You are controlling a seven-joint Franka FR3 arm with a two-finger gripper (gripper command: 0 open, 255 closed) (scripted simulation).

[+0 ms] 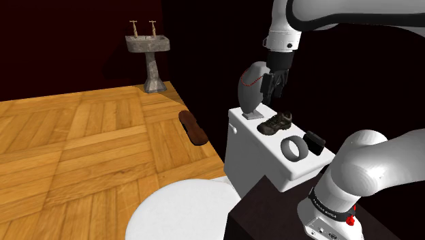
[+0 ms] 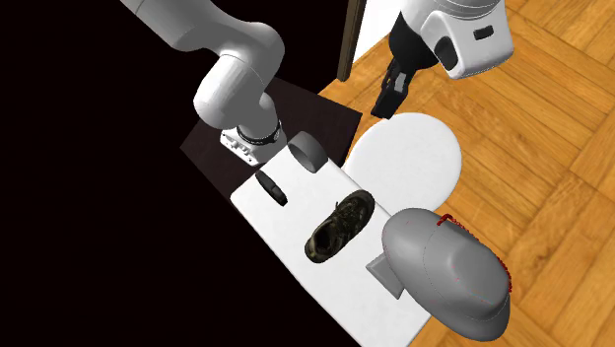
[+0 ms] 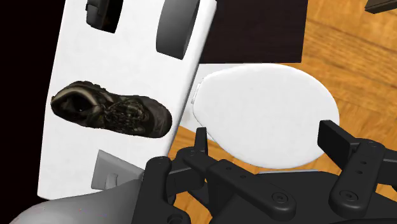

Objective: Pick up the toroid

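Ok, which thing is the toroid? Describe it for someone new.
Find the white toilet tank. On its top, beyond the brown shoe toward the robot's stand, sits the toroid. It is the only grey ring, beside a small black block.

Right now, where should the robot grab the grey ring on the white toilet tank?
The dark grey ring seems to stand on its edge on the white tank lid. It is probably best to come straight down from above with the open gripper and pinch its top across the two flat faces, keeping clear of the small black block beside it.
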